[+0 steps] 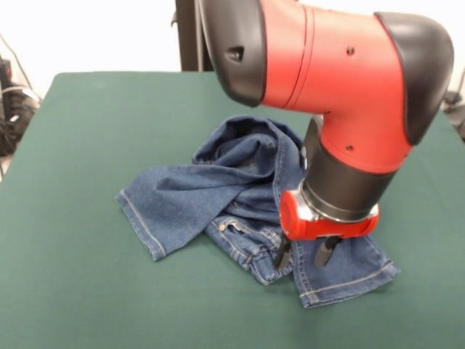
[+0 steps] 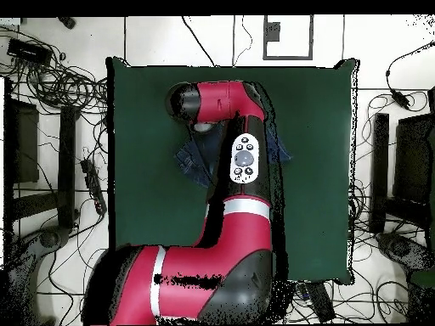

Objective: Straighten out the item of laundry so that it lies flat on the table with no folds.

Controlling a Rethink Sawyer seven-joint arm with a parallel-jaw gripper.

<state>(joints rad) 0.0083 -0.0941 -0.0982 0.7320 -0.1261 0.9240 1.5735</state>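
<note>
claw (image 1: 304,254) parted, tips on crumpled jeans (image 1: 218,193) | table (image 1: 73,276) bare all around

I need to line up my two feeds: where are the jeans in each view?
Front view: the jeans lie crumpled at the table's middle, partly behind the hand.
Overhead view: the jeans peek out left of the arm, upper middle.
Shared landmark: the green table.

Most of the jeans (image 2: 194,161) are covered by the red arm (image 2: 242,170), stretched over the green table (image 2: 314,170). Denim is seen on either side of it. The gripper itself is hidden.
</note>
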